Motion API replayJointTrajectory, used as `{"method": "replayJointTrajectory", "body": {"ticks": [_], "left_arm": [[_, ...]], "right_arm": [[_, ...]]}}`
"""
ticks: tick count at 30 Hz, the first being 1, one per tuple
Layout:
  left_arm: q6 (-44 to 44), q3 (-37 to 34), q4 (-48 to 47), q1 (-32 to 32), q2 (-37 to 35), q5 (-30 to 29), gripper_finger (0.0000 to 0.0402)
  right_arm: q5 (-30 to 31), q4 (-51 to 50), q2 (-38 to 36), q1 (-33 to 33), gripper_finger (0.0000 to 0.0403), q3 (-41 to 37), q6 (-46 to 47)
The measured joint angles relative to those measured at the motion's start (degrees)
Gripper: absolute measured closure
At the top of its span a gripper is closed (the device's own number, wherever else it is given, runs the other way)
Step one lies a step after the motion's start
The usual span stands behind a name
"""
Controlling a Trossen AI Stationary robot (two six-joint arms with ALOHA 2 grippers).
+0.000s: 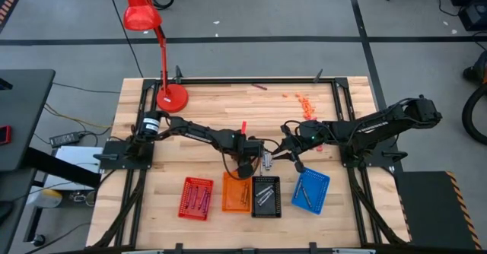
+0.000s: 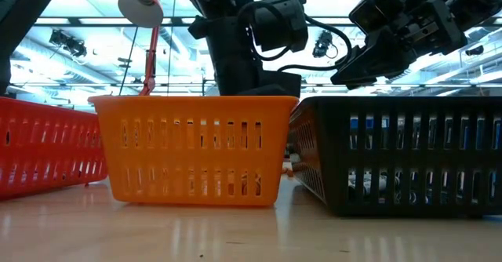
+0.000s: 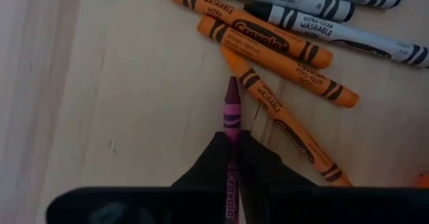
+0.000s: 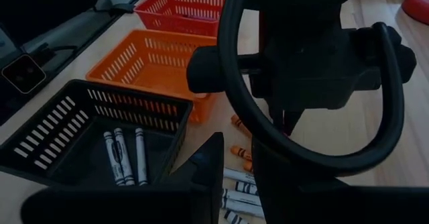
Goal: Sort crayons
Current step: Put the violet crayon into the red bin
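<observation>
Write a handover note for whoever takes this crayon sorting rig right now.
Left gripper: shut on a purple crayon, at the loose pile behind the trays.
Right gripper: beside the pile, nothing seen held.
Done: crayons lie in the red tray, orange tray, black tray and blue tray.
Left: place the purple one, then sort the orange and grey-white ones in the pile.

High view overhead, facing down at a slant on whole table (image 1: 228,109), low view level at tabletop, close behind orange tray (image 2: 196,148), wrist views close, both seeing loose crayons (image 3: 268,46).
</observation>
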Motion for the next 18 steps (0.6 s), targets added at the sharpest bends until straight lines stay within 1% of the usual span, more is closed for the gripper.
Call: {"method": "replayJointTrajectory", "body": {"ticks": [8, 18], "left_arm": [[-0.1, -0.3, -2.0, 0.0, -1.6, 0.3, 0.0377], [-2.5, -0.3, -5.2, -0.4, -7.3, 0.3, 0.0377]], "right_arm": [[0.0, -0.2, 0.0, 0.0, 0.0321, 0.0, 0.0], [0.0, -0.3, 0.0, 0.0, 0.0321, 0.0, 0.0]]}}
